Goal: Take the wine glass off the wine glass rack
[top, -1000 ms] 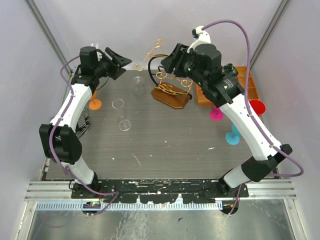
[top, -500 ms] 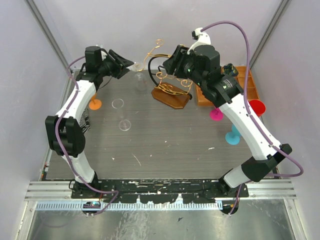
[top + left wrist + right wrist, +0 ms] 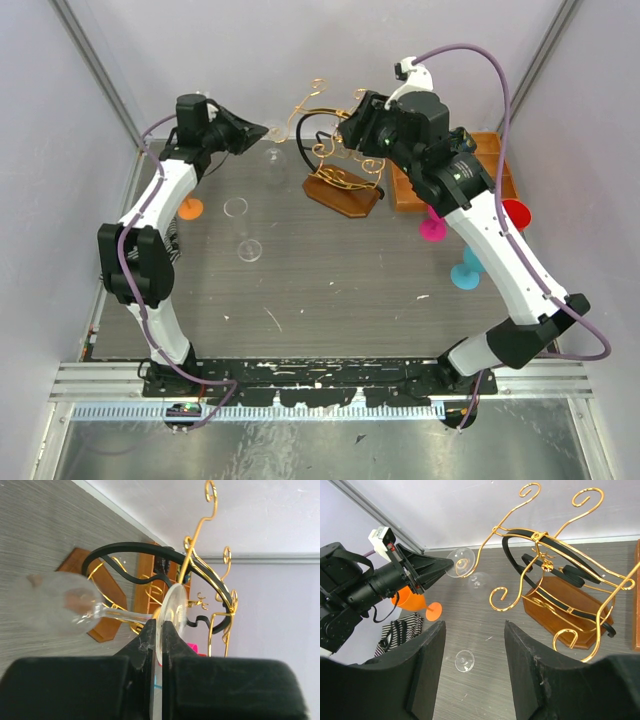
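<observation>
The wine glass [image 3: 97,609] hangs upside down just off the left side of the rack [image 3: 340,195], over the far edge of the worktop [image 3: 330,280] and a little left of its middle. Its round foot is level with the tip of the rack's left gold curl; whether the two touch, I cannot tell. The left end effector [image 3: 160,630] pinches that foot by its rim, fingers pressed on either face, with the stem and bowl pointing down toward the worktop. The rack stands on its brown wooden base at the middle of the far edge. Above its right side hovers the right end effector [image 3: 475,665] with fingers about half open, holding nothing. Farther out, an orange glass [image 3: 190,208] sits by the left edge, a clear glass [image 3: 250,248] stands nearer the middle, and an orange tray [image 3: 495,160] fills the far right corner.
</observation>
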You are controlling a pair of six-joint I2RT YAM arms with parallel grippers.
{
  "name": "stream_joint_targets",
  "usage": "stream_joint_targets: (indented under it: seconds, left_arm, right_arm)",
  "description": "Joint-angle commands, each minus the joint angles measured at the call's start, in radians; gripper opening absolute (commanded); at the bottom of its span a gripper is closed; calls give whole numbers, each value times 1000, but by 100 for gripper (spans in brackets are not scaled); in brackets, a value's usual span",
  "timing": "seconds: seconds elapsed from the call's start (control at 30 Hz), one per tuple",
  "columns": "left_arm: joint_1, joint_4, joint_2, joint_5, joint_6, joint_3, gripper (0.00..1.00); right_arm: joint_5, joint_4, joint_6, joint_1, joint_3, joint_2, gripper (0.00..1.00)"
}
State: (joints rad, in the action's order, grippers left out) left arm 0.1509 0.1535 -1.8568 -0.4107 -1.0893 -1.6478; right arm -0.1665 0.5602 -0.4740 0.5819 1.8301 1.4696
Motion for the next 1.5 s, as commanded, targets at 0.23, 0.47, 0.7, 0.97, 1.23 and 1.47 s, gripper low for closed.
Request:
stream_joint_targets:
  seconds: [0.23,0.47,0.7,0.97,1.23,1.47]
  left_arm:
    - [3,-130,19,8,-43,37,0]
    - [-12,-140,86,29,-34,78,0]
    - [-14,-251,154,-7,-118,195,0]
    - [5,-415,158,-61,-245,274,0]
    - [34,-462,105,-71,-276,228,0]
    - [27,-506,-20,-40,-264,99,0]
  right_arm:
    - [-20,-45,26,-16,-26,-76,55]
    - [-19,-44,29,-17,-38,-81,55]
    - [-12,-45,26,-19,-49,-78,55]
    - [-11,-45,25,-19,-51,-77,55]
    - [-21,-45,35,-20,-52,-79,55]
    - [-23,-44,50,-22,-54,-83,55]
